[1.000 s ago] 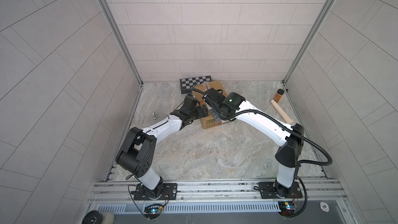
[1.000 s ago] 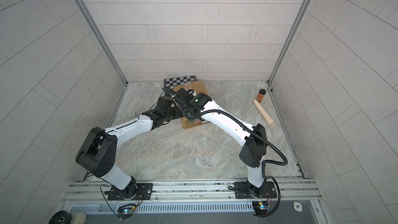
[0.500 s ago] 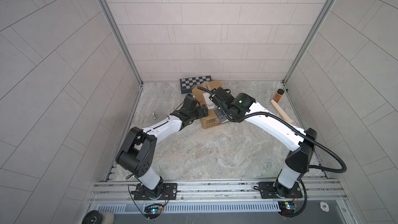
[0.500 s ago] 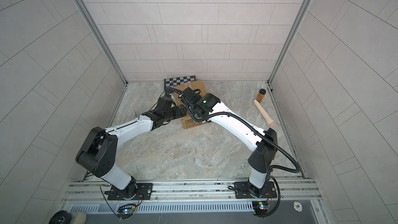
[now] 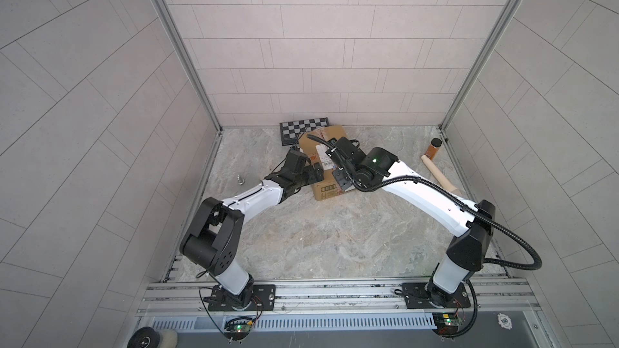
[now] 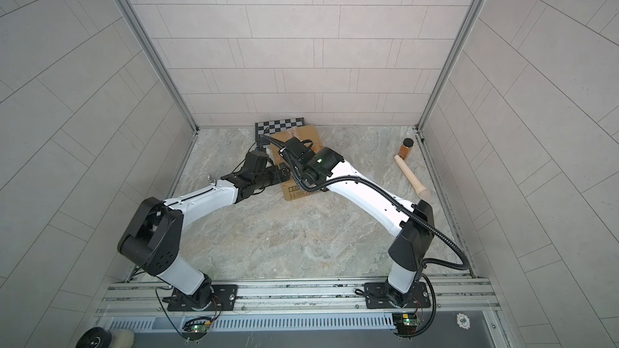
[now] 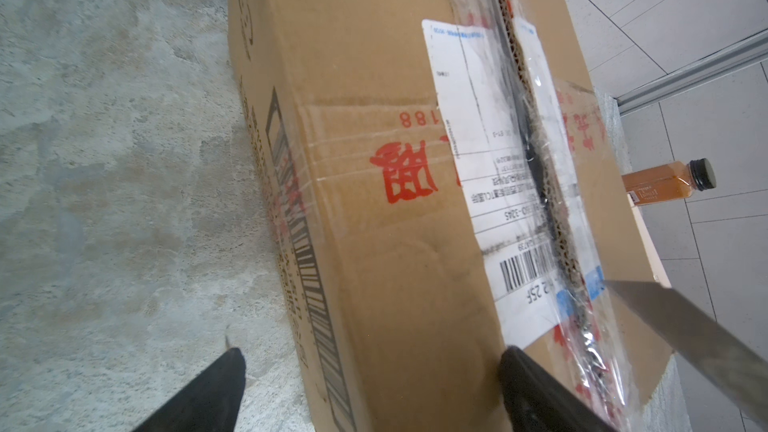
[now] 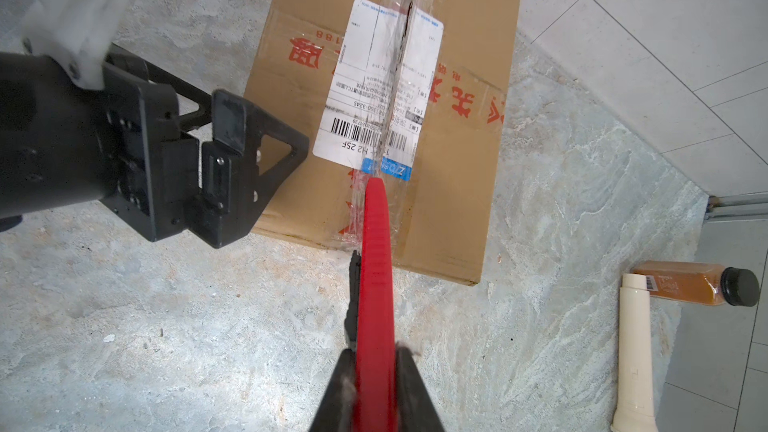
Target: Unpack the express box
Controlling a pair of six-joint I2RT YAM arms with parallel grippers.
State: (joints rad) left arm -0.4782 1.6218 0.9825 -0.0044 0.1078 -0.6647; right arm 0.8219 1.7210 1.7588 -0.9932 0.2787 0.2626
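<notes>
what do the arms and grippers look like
Left arm and right arm: white links, bulky black joints. A ribbed black cable runs along the right one, a green light at its wrist. Left gripper and right gripper: black, wedge-shaped.

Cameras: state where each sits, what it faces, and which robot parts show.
Top views: high above the base rail, looking down at both arms and the express box.
Left wrist: on the left arm, facing the box's side; open left gripper fingertips show.
Right wrist: on the right arm, facing the taped seam; right gripper shut on a red cutter, left gripper alongside.
Shared: both wrist views show the label and bottle.
</notes>
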